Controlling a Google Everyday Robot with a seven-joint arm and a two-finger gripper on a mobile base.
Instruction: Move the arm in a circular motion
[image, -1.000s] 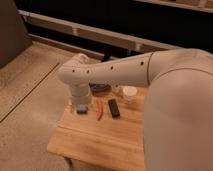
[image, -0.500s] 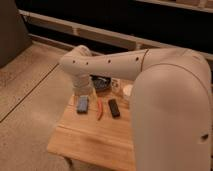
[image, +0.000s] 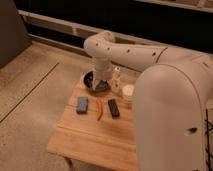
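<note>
One arm, gripper at its end above dark bowl, grip unclear

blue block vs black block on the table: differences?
Colour: the blue block is grey-blue, the black block near black.
Width: the blue block looks wider, the black block slimmer.
Place: blue block left of the red stick, black block right of it.
Both lie flat on the table. The gripper hangs over the dark bowl behind them.

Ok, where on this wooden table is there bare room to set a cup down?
The front half of the table, below the blue sponge, red stick and black bar, is bare. The back is crowded: the gripper hangs over a dark bowl beside a white bottle.
</note>
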